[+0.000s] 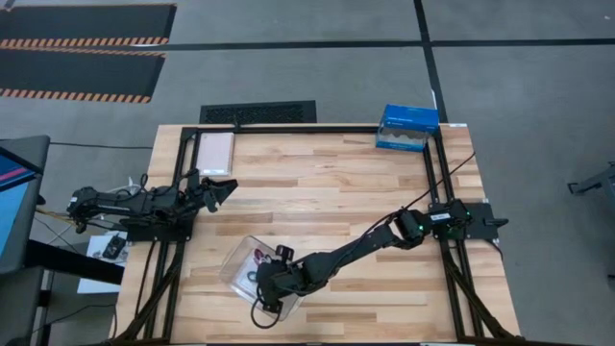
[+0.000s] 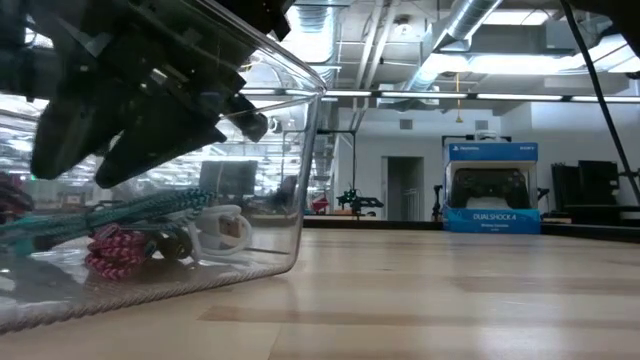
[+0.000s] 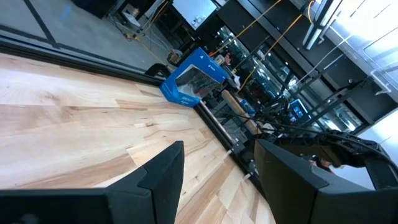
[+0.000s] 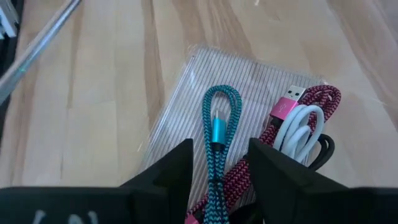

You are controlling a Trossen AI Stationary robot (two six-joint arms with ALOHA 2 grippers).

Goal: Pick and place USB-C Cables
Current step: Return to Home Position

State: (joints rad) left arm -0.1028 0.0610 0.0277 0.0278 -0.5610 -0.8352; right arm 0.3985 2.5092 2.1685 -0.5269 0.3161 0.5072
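4 coiled USB-C cables, the braided teal cable [image 4: 217, 134], braided magenta-pink cable [image 4: 324, 99], smooth white cable [image 4: 303, 134] and dark maroon-black cable [image 4: 326, 149], lie bundled in the clear ribbed plastic tray [image 4: 186, 81] directly beneath the right gripper [image 4: 221, 155], apparently collected there as the job demands. Its fingers stand apart and empty, the arm stretched out low over the tray. The left gripper [image 1: 216, 189], likewise parted, waits well away.

The right pincer [image 1: 267, 290] hangs over the clear tray [image 1: 234, 261] at the bench [image 1: 317, 183] front; the left pincer [image 1: 222, 189] sits near its left edge.
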